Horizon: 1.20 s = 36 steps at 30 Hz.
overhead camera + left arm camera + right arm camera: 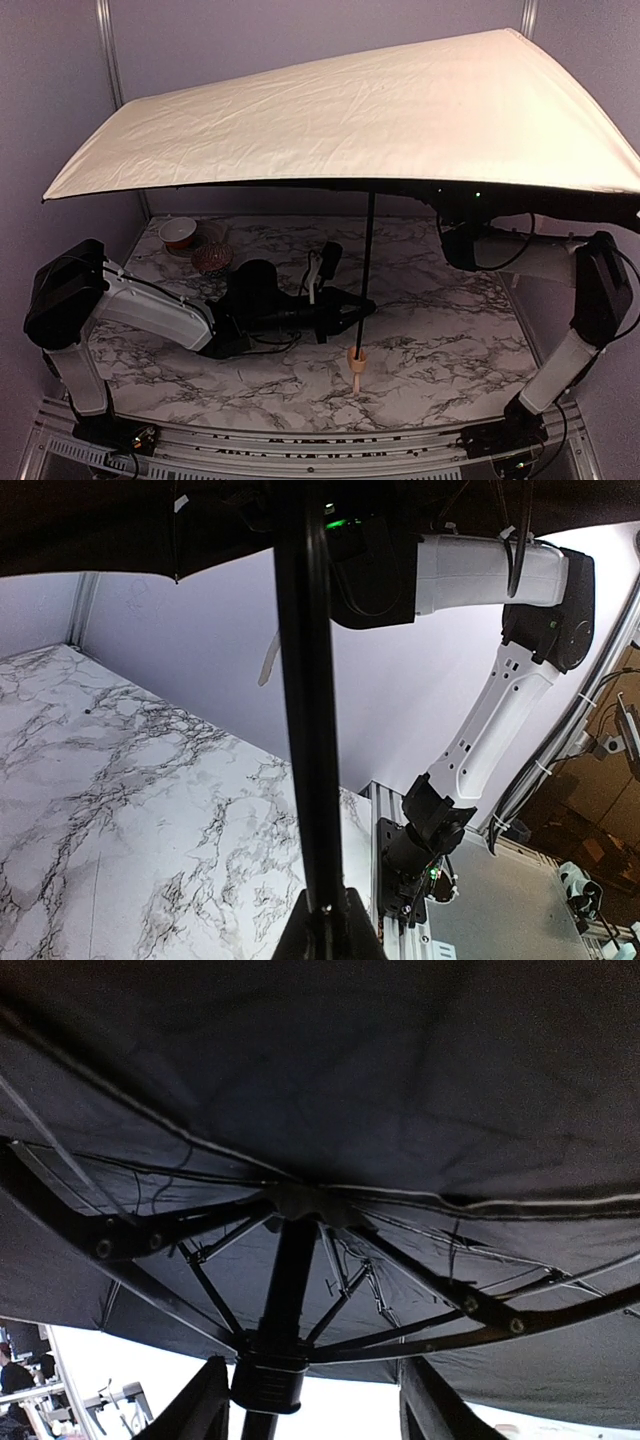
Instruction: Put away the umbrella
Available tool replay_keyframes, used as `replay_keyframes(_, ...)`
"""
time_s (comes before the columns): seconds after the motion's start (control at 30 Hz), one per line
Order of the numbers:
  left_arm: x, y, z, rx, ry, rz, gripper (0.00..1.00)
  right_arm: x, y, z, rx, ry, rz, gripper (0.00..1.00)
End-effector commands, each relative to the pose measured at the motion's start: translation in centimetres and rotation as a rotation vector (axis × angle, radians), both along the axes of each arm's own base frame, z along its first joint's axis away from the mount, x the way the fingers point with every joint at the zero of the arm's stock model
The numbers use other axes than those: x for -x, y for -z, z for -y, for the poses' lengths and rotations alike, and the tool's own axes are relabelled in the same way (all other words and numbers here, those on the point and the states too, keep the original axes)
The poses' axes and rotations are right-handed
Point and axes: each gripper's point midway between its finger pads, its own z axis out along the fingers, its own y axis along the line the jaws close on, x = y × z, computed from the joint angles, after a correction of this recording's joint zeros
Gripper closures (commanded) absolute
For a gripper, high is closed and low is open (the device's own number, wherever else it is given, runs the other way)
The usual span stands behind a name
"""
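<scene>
Top external view: the open umbrella [340, 110] fills the upper frame, its canopy hiding my right claw [312, 1385], spread astride the shaft; my left claw [352, 306] pinches that shaft mid-frame.

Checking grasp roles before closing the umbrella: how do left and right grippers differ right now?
Left gripper is low on the umbrella shaft, near the handle; right gripper is up under the canopy at the runner. Left jaws are shut on the shaft; right jaws stand open, not gripping. Both straddle the same shaft.
</scene>
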Motion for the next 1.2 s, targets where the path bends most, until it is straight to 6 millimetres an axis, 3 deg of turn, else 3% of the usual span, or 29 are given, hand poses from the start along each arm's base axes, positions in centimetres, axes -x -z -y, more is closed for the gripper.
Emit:
replay_keyframes(0.0,0.9,-4.7,-0.4,0.129,0.019,0.130,1.00,0.0,-0.6,-0.4,-0.015,-0.013,0.006,0.50)
replay_keyframes(0.2,0.9,-4.9,-0.4,0.132,0.020,0.134,1.00,0.1,-0.6,-0.6,-0.006,-0.023,0.013,0.77)
replay_keyframes(0.3,1.0,-4.8,-0.4,0.130,0.020,0.136,1.00,0.1,-0.4,-0.8,-0.001,-0.034,0.007,1.00)
replay_keyframes(0.53,1.0,-4.8,-0.4,0.126,0.023,0.137,1.00,0.4,-0.1,-0.8,0.007,-0.033,0.016,1.00)
replay_keyframes(0.67,0.9,-4.7,-0.5,0.122,0.017,0.130,1.00,1.2,-0.4,-0.5,-0.015,-0.051,0.046,0.68)
replay_keyframes(0.87,0.8,-5.6,-0.7,0.137,0.002,0.130,1.00,1.2,0.1,0.5,-0.006,0.024,0.026,0.62)
replay_keyframes(1.0,0.6,-5.1,-0.6,0.116,-0.008,0.130,1.00,2.3,-0.6,1.1,-0.010,0.031,0.055,0.56)
replay_keyframes(1.1,0.5,-5.0,-0.6,0.110,-0.010,0.131,1.00,2.7,-0.6,1.5,-0.004,0.048,0.057,0.45)
replay_keyframes(1.17,0.4,-4.8,-0.5,0.105,-0.013,0.132,1.00,3.1,-0.9,1.6,-0.004,0.047,0.065,0.32)
